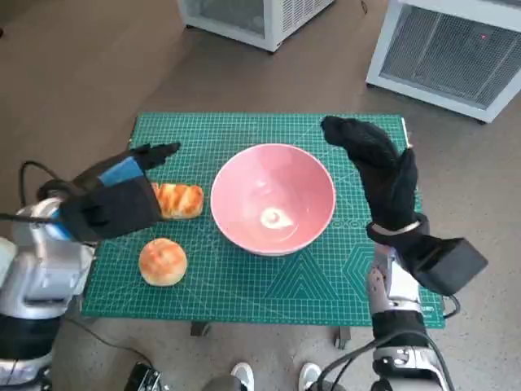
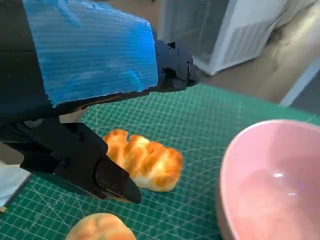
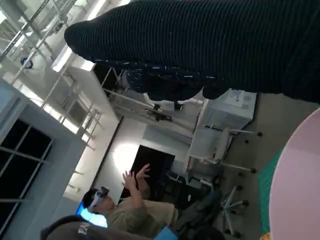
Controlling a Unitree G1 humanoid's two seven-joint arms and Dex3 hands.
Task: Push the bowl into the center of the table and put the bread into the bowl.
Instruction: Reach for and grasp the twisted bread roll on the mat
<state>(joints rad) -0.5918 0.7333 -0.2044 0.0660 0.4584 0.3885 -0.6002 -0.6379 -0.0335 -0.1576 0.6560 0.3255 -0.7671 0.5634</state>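
A pink bowl [image 1: 273, 198] stands near the middle of the green cutting mat [image 1: 244, 285]. Left of it lies an elongated golden bread [image 1: 179, 200], and a round bun [image 1: 163, 261] sits nearer the front edge. My left hand [image 1: 114, 195] hovers over the mat's left side, just above the elongated bread [image 2: 145, 160], fingers apart and holding nothing. My right hand [image 1: 378, 175] is raised beside the bowl's right rim, fingers extended upward, empty. The bowl's rim [image 2: 270, 175] shows in the left wrist view, with the round bun [image 2: 100, 227] near that hand's fingers.
White cabinets [image 1: 444, 49] stand on the floor beyond the table's far side. A person's feet [image 1: 273, 376] show at the near edge. A person with raised hands [image 3: 135, 200] appears in the right wrist view.
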